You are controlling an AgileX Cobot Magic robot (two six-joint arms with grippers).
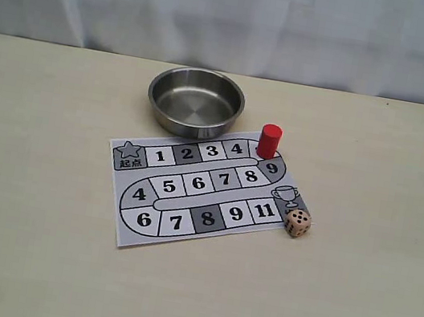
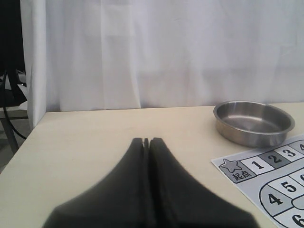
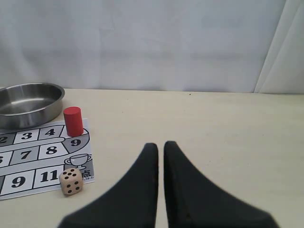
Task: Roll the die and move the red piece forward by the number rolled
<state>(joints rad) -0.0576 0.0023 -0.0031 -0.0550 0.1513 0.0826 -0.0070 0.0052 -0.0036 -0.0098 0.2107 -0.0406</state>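
The red piece [image 1: 269, 140] [image 3: 73, 121] stands upright on the board's [image 1: 129, 226] [image 3: 9, 190] far right bend, just past square 4 and beside square 9. The die [image 1: 296, 222] [image 3: 71, 181] lies on the table right at the board's near right corner, next to the trophy square. Neither gripper shows in the exterior view. My left gripper [image 2: 147, 140] is shut and empty, hovering over bare table left of the board [image 2: 223, 166]. My right gripper [image 3: 160, 145] is shut with only a thin slit between its fingers, holding nothing, off to the right of the die.
A round steel bowl [image 1: 196, 102] [image 2: 253, 122] [image 3: 28, 102] sits just behind the board, close to the red piece. White curtain closes off the table's far edge. The table's left edge [image 2: 28, 137] shows in the left wrist view.
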